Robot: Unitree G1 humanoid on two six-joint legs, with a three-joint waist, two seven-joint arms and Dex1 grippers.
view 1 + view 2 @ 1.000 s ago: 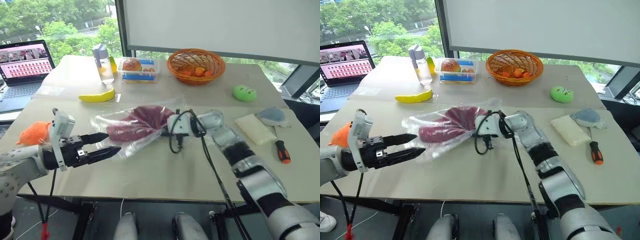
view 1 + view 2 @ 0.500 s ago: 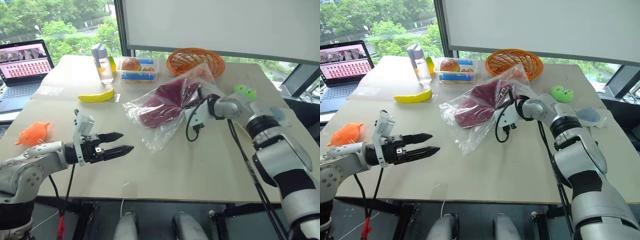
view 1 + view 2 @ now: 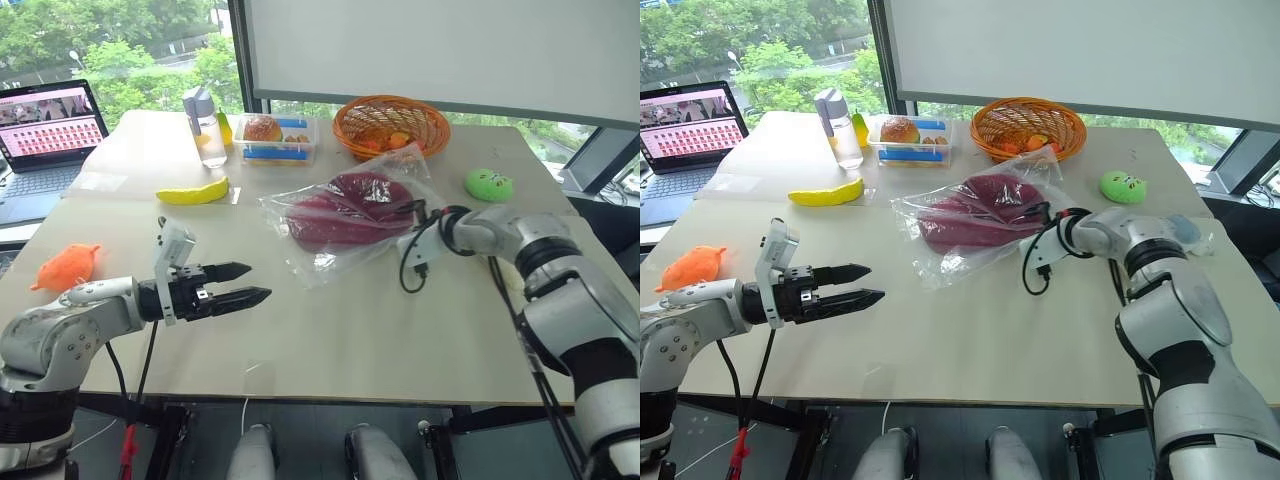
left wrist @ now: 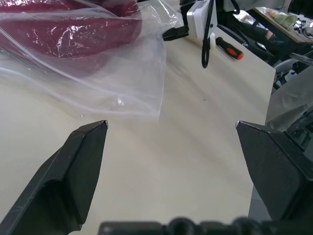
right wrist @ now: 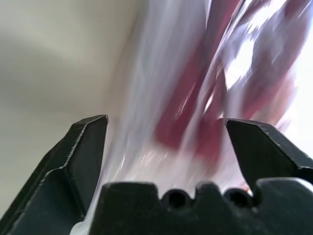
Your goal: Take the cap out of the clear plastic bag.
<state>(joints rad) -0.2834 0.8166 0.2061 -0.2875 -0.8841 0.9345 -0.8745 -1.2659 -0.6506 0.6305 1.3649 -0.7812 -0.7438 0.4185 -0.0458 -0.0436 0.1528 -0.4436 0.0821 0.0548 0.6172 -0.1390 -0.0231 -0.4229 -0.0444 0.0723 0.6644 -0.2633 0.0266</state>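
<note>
The right claw (image 3: pixel 1042 213) has just let go — fingers spread wide, empty, at the bag's right end. The clear bag (image 3: pixel 340 225) has dropped back onto the desk (image 3: pixel 330 330), nearer the far edge by the basket (image 3: pixel 392 128), the cap (image 3: pixel 345 208) still inside. Left claw (image 3: pixel 240 284) waits open, holding nothing, near the front-left edge — extraction not begun.

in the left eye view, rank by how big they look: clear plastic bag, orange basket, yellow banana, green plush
1. clear plastic bag
2. orange basket, farther from the camera, so likely undersold
3. yellow banana
4. green plush
</note>
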